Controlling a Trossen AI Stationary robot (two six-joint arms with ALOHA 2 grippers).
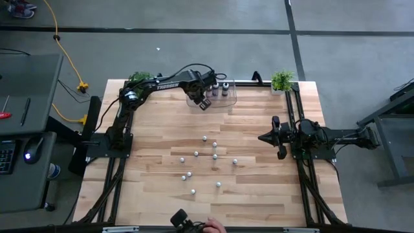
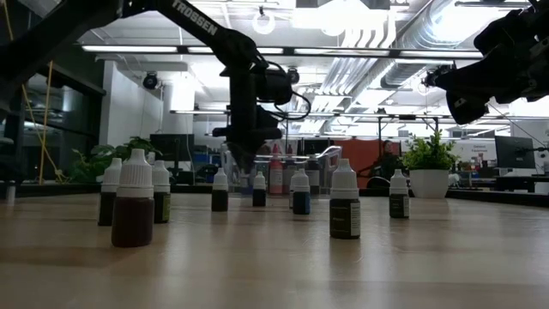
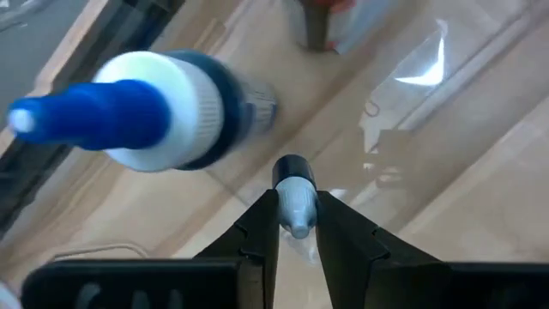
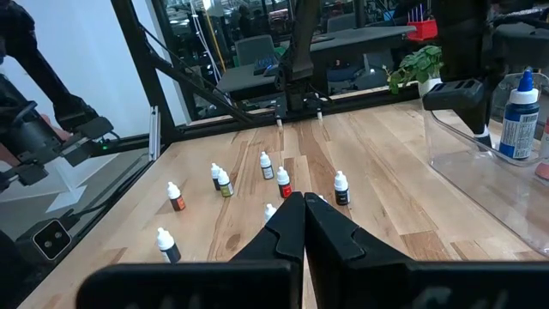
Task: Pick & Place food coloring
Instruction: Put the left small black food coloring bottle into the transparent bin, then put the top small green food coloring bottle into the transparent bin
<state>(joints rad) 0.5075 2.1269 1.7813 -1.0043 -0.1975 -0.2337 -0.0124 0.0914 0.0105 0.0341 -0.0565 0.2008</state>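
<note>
Seen from above, the left tool [image 1: 203,103] reaches into the clear bin [image 1: 229,98] at the desk's [image 1: 259,194] 12 o'clock edge, where a few larger food coloring bottles [image 1: 224,88] stand. Only the left wrist view shows its fingers [image 3: 257,236] pinched on a small grey-capped bottle [image 3: 294,196] over the bin floor, beside a blue-tipped bottle [image 3: 137,107] with a white collar. About ten small bottles [image 1: 214,156] dot the desk's middle in the high view as pale specks; the low view reveals their dark bodies and white caps [image 2: 135,169]. "TROSSEN" reads in white on the left arm [image 2: 193,17] in the low view; the bottle labels are too small to read. The right tool [image 1: 263,137] waits at 3 o'clock, and the right wrist view shows its fingers [image 4: 287,227] pressed together, empty
</note>
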